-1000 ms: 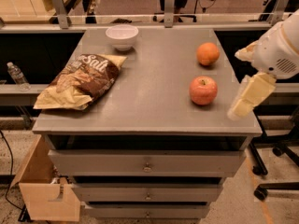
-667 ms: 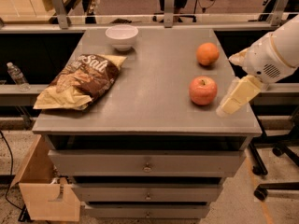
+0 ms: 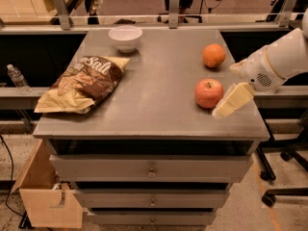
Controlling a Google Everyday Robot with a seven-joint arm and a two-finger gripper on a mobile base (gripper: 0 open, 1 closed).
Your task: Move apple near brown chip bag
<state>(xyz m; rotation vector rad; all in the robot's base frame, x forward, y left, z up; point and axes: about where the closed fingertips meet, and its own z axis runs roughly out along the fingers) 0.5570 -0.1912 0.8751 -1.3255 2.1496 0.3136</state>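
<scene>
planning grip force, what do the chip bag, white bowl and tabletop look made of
The brown chip bag: thin glossy film, plastic or foil, going by crinkles and highlights. The bowl: smooth white, ceramic or plastic, cannot tell which. The table: grey with dull sheen, likely metal. The gripper hangs just right of the apple.

Office lab, drawer cabinet (image 3: 151, 167), rolling chairs (image 3: 268, 198) (pincer (image 3: 233, 100) over cabinet's right edge)
</scene>
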